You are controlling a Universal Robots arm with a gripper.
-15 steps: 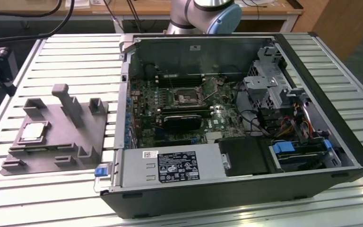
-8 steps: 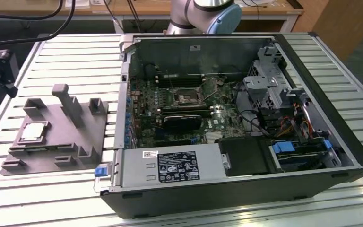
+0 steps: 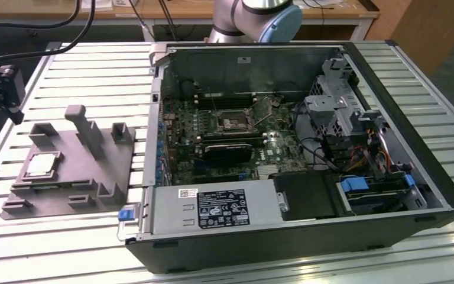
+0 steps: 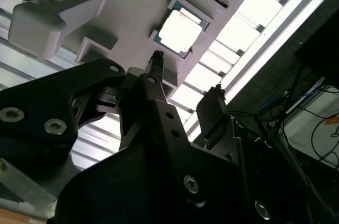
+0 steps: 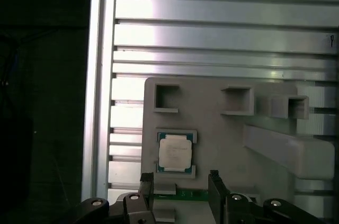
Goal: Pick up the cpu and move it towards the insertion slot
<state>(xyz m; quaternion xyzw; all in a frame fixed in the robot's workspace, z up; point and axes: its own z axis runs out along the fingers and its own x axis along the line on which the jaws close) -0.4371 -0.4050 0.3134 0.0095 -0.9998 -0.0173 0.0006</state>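
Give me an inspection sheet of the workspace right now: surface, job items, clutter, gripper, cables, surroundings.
Surface: slatted metal table, carrying a grey fixture block and an open computer case.
Job's things: cpu lies flat in its pocket on the block; insertion slot sits on the board inside the case, well apart from the cpu.
Clutter: a green memory stick in the block, beside the cpu.
Gripper: gripper open, holding nothing; the cpu lies just beyond its fingertips in both wrist views.
Cables: wire bundle inside the case; black cables at the exterior view's top left.
Surroundings: wooden bench behind the table.
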